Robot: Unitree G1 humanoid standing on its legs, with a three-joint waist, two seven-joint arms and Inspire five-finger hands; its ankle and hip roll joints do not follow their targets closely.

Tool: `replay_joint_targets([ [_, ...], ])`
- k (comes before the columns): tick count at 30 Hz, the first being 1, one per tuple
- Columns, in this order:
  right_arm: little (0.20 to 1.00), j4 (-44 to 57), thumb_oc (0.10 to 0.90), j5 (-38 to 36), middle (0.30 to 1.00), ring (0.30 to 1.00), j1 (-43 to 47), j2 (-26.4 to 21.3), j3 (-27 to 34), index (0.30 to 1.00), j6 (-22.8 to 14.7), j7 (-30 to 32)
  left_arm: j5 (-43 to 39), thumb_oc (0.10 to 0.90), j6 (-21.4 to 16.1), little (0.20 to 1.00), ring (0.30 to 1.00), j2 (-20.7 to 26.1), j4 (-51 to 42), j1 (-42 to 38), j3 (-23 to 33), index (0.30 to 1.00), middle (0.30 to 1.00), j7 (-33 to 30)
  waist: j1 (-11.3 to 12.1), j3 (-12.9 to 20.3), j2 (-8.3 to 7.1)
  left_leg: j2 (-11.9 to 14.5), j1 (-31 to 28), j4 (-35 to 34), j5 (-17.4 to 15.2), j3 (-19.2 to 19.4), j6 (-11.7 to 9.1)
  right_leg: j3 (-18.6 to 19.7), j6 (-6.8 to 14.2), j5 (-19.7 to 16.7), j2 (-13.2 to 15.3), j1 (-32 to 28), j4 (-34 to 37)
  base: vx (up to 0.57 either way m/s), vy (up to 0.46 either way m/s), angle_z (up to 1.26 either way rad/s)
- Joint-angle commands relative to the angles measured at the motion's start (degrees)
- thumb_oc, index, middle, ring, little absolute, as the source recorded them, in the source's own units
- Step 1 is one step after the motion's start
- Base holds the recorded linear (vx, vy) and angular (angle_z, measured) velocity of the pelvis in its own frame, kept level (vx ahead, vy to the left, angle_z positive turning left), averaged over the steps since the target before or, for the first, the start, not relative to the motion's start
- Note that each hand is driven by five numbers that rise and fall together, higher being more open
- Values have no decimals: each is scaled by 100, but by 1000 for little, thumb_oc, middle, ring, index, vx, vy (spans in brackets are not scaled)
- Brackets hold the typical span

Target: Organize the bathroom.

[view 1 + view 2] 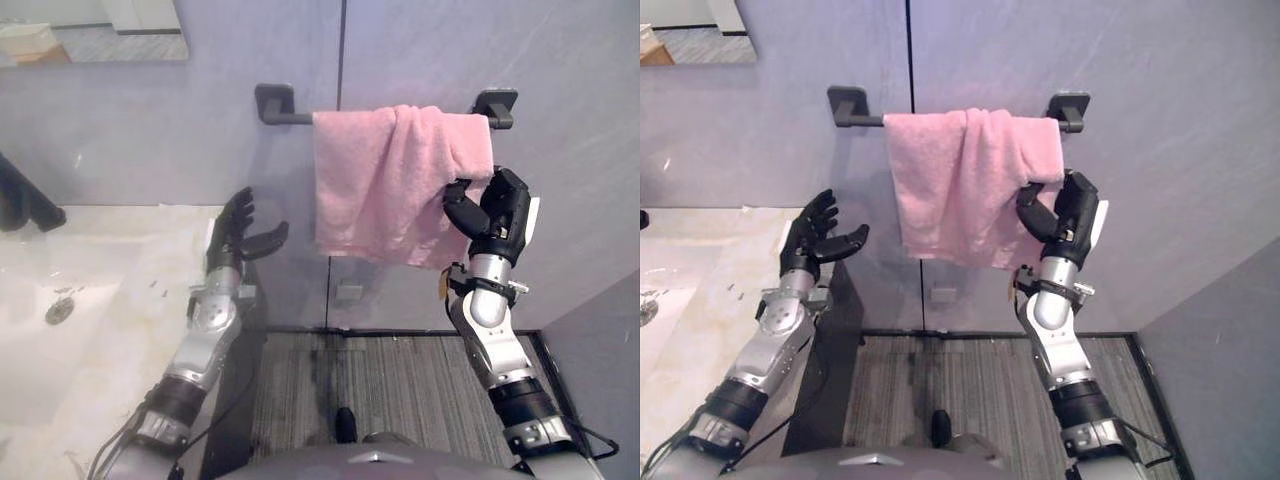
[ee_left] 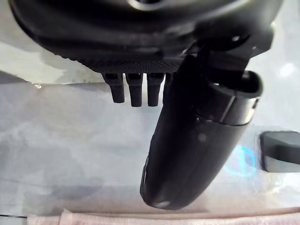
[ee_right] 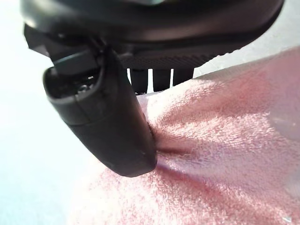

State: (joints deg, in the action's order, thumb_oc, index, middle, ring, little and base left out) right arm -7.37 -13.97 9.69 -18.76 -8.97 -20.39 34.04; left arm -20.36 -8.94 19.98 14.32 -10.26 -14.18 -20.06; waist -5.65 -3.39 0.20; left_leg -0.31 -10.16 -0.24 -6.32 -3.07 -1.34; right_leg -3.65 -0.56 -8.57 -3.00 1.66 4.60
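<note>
Scanning from my left, I see a pale countertop (image 1: 120,300) with a sink drain in it, and above its edge my left hand (image 1: 238,232) raised with its fingers spread and relaxed, thumb pointing toward the wall, holding nothing and touching nothing. It stands apart from the cloth, on the side of the bar's bare left end. Further right, a dark towel bar (image 1: 290,117) runs level across the grey wall (image 1: 150,130), and a pink towel (image 1: 385,180) hangs over it, bunched toward the right bracket and draping down unevenly, its lower edge higher on the left than at the right corner. So the long axis I care about is the bar's, side to side, while the cloth itself falls straight down from it. My right hand (image 1: 492,215) is the one at the towel: its thumb presses into the pile and the fingers curl behind the right edge, pinching the fabric. In my judgement the next move belongs to my left hand, since the free span of bar lies on that hand's side, and sliding the cloth that way would spread it flat.
</note>
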Motion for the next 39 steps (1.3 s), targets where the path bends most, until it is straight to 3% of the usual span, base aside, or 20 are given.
replay_joint_targets([
  [1,300,-108,400,16,300,300,-320,-88,155,300,-296,12,-77,800,-844,900,900,-8,297,-738,391,900,900,-50,-261,223,157,-102,-290,451,827,198,-94,291,263,455,-55,93,-308,67,-6,-3],
  [9,300,-84,400,-56,300,300,-339,-126,50,300,-247,-275,-46,800,-788,900,900,63,520,-938,339,900,900,340,-374,220,198,-106,-312,412,820,317,-89,376,265,479,-88,94,-330,37,-4,-4],
  [21,300,-132,400,-84,300,300,-353,-138,-157,300,-191,-521,207,800,-1034,900,900,209,642,-1325,188,900,900,502,-506,238,262,-107,-351,405,884,416,-119,444,269,489,-120,101,-338,24,-2,-1],
  [22,300,-138,400,-81,300,300,-357,-138,-171,300,-198,-527,205,759,-1010,839,839,222,607,-1347,168,839,839,497,-509,238,264,-104,-350,406,888,420,-120,445,271,489,-122,104,-340,0,0,0],
  [23,300,-136,400,-89,300,300,-353,-141,-190,300,-187,-529,230,543,-969,514,514,234,545,-1378,145,514,514,515,-512,235,265,-103,-349,408,885,423,-118,447,271,493,-125,109,-348,0,0,0],
  [24,300,-128,400,-98,300,300,-341,-141,-203,300,-169,-524,261,447,-951,371,371,233,523,-1400,122,371,371,495,-517,232,267,-101,-344,415,885,427,-117,451,268,497,-128,114,-356,0,0,0],
  [25,300,-138,400,-86,300,300,-322,-140,-231,300,-161,-517,280,400,-927,300,300,241,489,-1438,74,300,300,477,-521,230,270,-101,-337,427,880,434,-117,455,267,507,-132,120,-370,0,0,0],
  [37,300,-160,400,-91,300,300,-460,-172,-229,300,-109,-377,499,400,-970,300,300,314,443,-1487,78,300,300,12,-563,240,270,-96,-344,429,880,476,-120,475,273,527,-143,111,-371,17,-6,-4],
  [39,300,-200,400,-116,300,300,-548,-149,-190,300,-132,-293,520,400,-1147,300,300,275,388,-1357,228,300,300,-245,-539,224,264,-98,-323,434,887,468,-120,467,260,537,-138,99,-366,2,-2,-2],
])
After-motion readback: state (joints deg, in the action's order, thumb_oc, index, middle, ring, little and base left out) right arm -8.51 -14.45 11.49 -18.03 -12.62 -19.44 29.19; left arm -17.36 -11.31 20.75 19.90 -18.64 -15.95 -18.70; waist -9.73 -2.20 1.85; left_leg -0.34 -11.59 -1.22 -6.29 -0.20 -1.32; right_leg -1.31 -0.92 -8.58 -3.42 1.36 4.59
